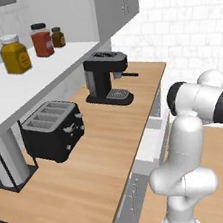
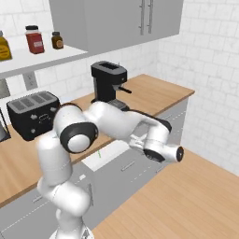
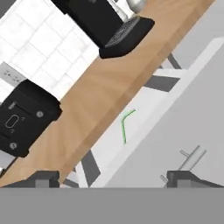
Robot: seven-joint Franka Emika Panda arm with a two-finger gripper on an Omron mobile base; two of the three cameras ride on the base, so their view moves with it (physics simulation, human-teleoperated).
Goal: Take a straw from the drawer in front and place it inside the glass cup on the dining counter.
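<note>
Since the straw (image 3: 125, 126) lies bent in the open drawer (image 3: 114, 146) near its front edge, lower your spread gripper (image 3: 113, 178) squarely over it and pinch the straighter section.

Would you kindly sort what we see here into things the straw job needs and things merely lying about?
Job: straw, lying in the open drawer; end effector, open above it.

Lying about: toaster, coffee machine, three jars on the shelf.
</note>
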